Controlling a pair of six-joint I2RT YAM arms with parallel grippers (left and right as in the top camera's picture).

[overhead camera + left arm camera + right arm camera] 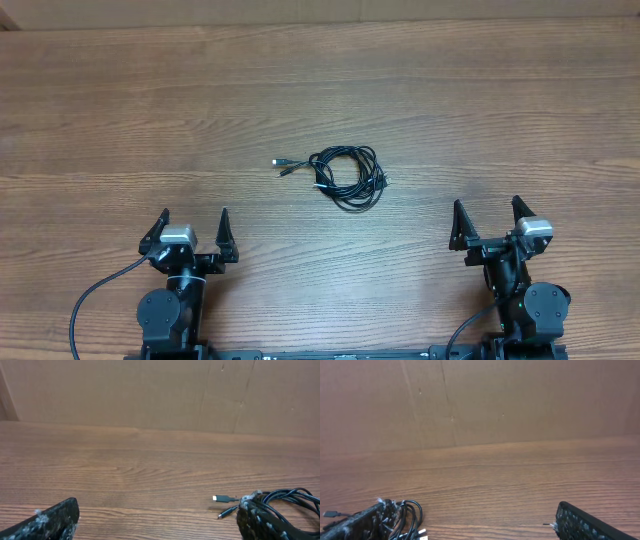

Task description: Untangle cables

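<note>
Near edge: left gripper (194, 214) and right gripper (487, 202) – jaws of each spread wide, nothing between fingers, both clear of load.

Mid-table: cables (347, 178) – thin black cords in one loose coiled bundle on wooden table (300, 80), between both grippers and ahead of them, well apart from each. Silvery-tipped plug ends (282, 164) project from bundle's left side.

Far: brown cardboard wall (150, 390) behind table edge.
</note>
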